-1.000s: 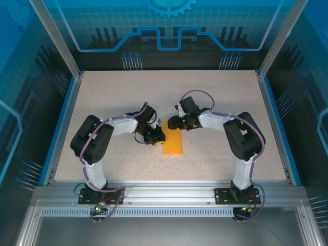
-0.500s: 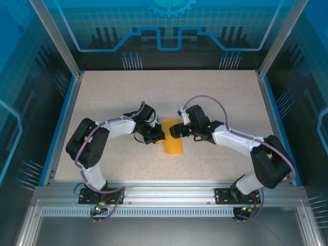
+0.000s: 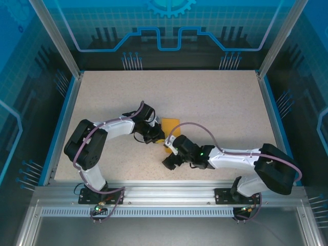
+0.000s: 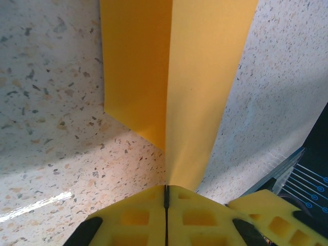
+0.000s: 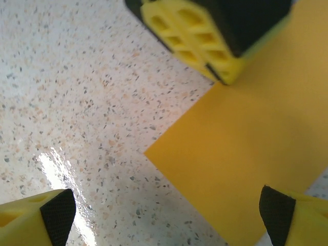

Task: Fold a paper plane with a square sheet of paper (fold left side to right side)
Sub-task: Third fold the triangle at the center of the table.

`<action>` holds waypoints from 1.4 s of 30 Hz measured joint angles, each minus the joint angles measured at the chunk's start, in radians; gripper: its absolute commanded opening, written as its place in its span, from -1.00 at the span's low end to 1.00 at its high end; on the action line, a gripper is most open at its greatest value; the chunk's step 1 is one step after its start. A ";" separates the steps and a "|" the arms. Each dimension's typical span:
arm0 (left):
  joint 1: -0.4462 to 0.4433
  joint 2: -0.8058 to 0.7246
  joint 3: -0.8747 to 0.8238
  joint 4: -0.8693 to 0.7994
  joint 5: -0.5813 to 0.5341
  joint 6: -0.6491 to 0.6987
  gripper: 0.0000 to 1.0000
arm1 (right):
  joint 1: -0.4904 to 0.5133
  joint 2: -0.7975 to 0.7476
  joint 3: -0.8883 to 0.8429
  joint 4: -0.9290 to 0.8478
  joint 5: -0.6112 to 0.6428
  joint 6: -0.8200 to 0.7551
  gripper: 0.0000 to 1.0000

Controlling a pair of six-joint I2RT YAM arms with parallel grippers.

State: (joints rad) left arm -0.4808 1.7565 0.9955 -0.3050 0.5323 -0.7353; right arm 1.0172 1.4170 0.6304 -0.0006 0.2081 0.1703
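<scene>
The left gripper (image 4: 165, 188) is clenched, its yellow fingers pressed together with no gap, and it pinches the edge of the square sheet of paper (image 4: 205, 77). The bright orange sheet lies near the middle of the speckled tabletop (image 3: 215, 102) between the two arms, and a straight crease runs along its length away from the pinching fingers. The right gripper (image 5: 168, 212) is spread wide and holds nothing. It hangs just above the near corner of the sheet, one fingertip over bare table, the other at the paper's edge.
</scene>
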 measured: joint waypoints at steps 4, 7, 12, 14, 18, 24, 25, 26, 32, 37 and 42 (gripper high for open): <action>0.000 0.000 0.000 -0.002 0.000 0.000 -0.84 | 0.011 0.083 0.024 0.003 0.028 -0.032 0.92; 0.000 0.000 0.000 -0.003 0.000 0.000 -0.84 | 0.012 0.129 0.059 0.005 0.049 -0.053 0.88; 0.000 0.000 0.000 -0.003 0.000 0.000 -0.84 | 0.012 0.155 0.100 0.024 0.072 -0.082 0.68; 0.000 0.000 0.000 -0.003 0.000 0.000 -0.83 | 0.012 0.163 0.109 0.030 0.073 -0.089 0.58; 0.000 0.000 0.000 -0.004 0.000 0.000 -0.84 | 0.011 0.169 0.111 0.032 0.074 -0.098 0.34; 0.000 0.000 0.000 -0.004 0.000 0.000 -0.83 | 0.010 0.168 0.112 0.032 0.071 -0.105 -0.21; 0.000 0.000 0.000 -0.004 0.000 0.000 -0.83 | 0.008 0.167 0.112 0.031 0.068 -0.103 -0.30; 0.000 0.000 0.000 -0.004 0.000 0.000 -0.83 | 0.008 0.164 0.112 0.032 0.063 -0.106 -0.40; 0.000 0.000 0.000 -0.007 0.000 0.001 -0.80 | -0.012 0.143 0.111 0.032 0.016 -0.102 -1.00; 0.000 0.000 0.002 -0.035 -0.005 0.007 -0.65 | -0.025 0.135 0.111 0.023 -0.034 -0.100 -1.00; 0.000 -0.003 0.016 -0.078 -0.023 0.036 -0.24 | -0.050 0.127 0.110 0.016 -0.091 -0.090 -1.00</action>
State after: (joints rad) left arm -0.4808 1.7538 1.0119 -0.3832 0.5098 -0.6994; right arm 0.9676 1.5436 0.7406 0.0158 0.1169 0.0803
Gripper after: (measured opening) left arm 0.313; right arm 0.045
